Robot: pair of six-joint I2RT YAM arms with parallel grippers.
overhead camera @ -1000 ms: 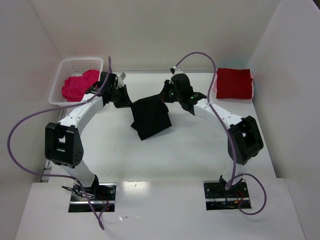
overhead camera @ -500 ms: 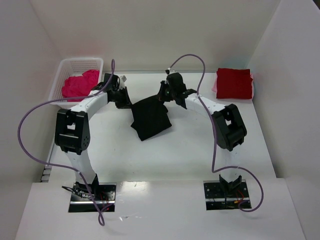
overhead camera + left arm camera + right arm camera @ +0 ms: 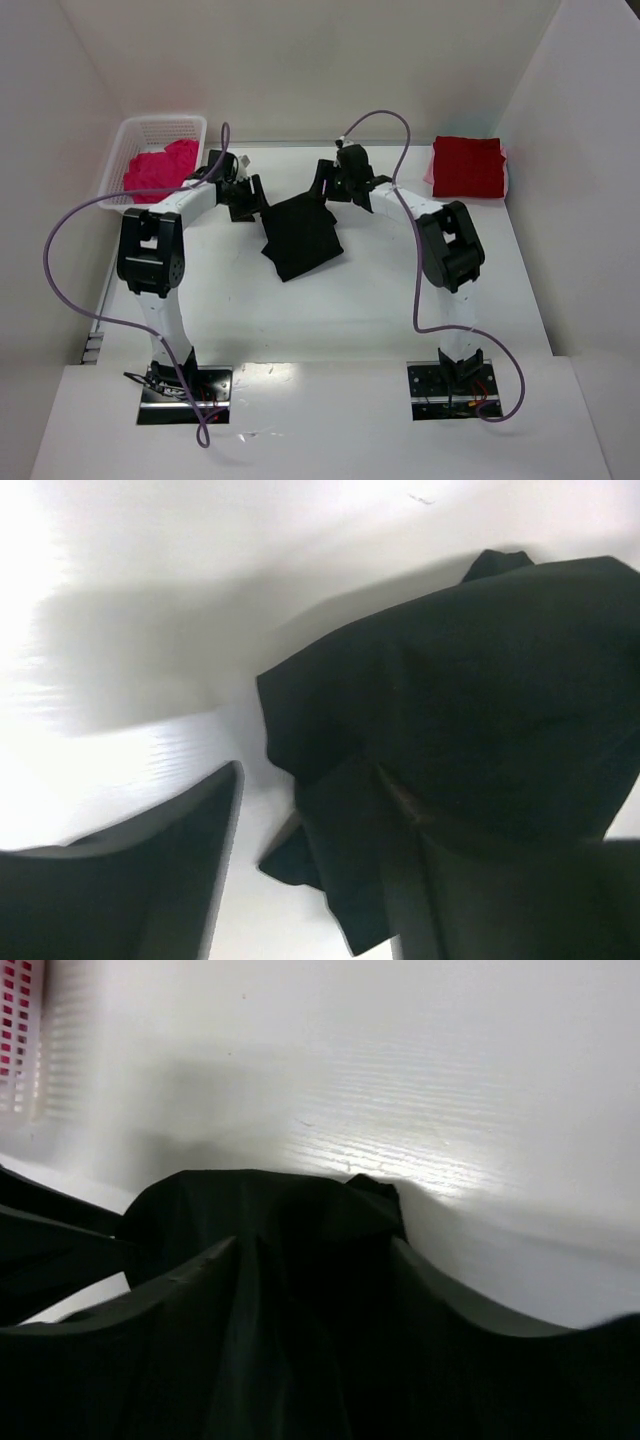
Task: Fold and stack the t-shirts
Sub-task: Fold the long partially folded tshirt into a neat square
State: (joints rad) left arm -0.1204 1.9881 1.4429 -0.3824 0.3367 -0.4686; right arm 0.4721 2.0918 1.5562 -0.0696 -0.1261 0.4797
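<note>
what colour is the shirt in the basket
The shirt in the basket is bright magenta-pink. The top external view shows it best.

- The top external view looks down from above and behind the arm bases toward the far wall. It is far enough back to take in the whole table (image 3: 380, 290) and the white basket (image 3: 160, 124).
- The left wrist view sits low and very close, looking past the left gripper (image 3: 308, 770) at the black t-shirt (image 3: 480, 680).
- The right wrist view, equally close, looks past the right gripper (image 3: 312, 1245) toward the basket.
- All three views share the black t-shirt; the right wrist and top views also share the basket.
</note>
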